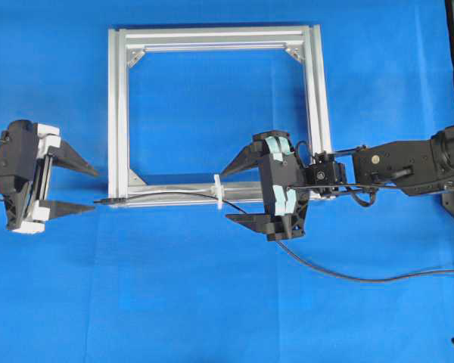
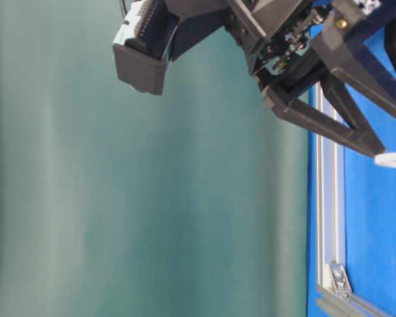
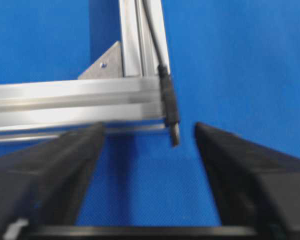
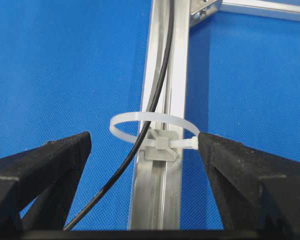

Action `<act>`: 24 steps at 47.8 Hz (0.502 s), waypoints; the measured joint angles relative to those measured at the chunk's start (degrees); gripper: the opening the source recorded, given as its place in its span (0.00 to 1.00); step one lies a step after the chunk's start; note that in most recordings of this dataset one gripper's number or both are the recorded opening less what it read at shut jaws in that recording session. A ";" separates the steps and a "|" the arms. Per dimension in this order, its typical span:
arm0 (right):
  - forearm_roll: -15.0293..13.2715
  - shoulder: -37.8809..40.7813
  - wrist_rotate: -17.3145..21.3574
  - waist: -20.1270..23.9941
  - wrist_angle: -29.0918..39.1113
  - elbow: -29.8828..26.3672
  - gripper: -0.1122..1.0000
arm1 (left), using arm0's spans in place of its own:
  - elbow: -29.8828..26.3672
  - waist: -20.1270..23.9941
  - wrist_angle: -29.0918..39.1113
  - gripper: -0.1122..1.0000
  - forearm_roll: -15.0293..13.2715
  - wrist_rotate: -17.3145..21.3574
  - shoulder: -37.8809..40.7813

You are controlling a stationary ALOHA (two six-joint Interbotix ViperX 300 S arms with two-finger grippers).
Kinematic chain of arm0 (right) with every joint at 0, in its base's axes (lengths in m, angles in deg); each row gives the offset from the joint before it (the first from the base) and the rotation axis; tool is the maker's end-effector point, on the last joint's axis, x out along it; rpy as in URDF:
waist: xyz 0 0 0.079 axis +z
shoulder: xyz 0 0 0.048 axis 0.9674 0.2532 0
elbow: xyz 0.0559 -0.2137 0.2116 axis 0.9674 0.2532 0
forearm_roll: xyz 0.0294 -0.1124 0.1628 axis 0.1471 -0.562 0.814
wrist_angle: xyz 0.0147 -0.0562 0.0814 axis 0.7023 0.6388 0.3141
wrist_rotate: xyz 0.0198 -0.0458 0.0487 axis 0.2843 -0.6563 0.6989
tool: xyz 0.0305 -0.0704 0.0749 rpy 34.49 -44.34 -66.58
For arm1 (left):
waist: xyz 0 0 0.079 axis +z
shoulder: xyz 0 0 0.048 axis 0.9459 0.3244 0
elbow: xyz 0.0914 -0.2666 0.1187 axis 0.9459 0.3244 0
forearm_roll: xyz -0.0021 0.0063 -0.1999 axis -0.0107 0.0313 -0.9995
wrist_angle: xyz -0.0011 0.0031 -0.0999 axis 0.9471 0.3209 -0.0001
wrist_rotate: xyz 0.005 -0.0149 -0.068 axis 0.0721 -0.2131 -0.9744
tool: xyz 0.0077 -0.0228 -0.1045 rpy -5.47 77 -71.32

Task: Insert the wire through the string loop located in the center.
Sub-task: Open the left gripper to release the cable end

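The wire (image 1: 166,194) is a thin black cable that comes in from the right and passes through the string loop (image 1: 219,193). From there it lies along the near bar of the silver frame (image 1: 121,113). Its dark plug (image 3: 170,107) sticks out past the frame's left corner. My left gripper (image 3: 149,127) is open, and the plug tip sits between its fingers without touching either. My right gripper (image 4: 145,137) is open just right of the white loop (image 4: 140,116), one finger on each side of the bar. The wire (image 4: 162,75) runs through that loop.
The square aluminium frame lies flat on the blue cloth with silver corner brackets (image 1: 136,54) inside it. The wire's slack (image 1: 348,276) trails off to the right edge. In the table-level view the right arm (image 2: 297,39) hangs over a frame bar (image 2: 330,198).
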State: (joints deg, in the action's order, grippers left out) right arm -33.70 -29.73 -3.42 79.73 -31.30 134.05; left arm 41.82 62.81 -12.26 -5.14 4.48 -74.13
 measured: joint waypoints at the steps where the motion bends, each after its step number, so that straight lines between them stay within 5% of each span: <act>1: -0.09 0.00 0.00 0.00 0.00 0.00 0.97 | -0.09 0.00 0.18 0.87 0.00 0.00 0.00; 24: -0.09 -0.44 -0.18 -0.09 0.09 0.09 0.97 | -1.14 0.09 0.88 0.90 0.09 0.09 0.26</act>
State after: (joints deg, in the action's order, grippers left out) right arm -33.79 -30.17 -3.60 79.64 -31.21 134.14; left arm 40.68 62.90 -11.38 -5.05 4.56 -73.87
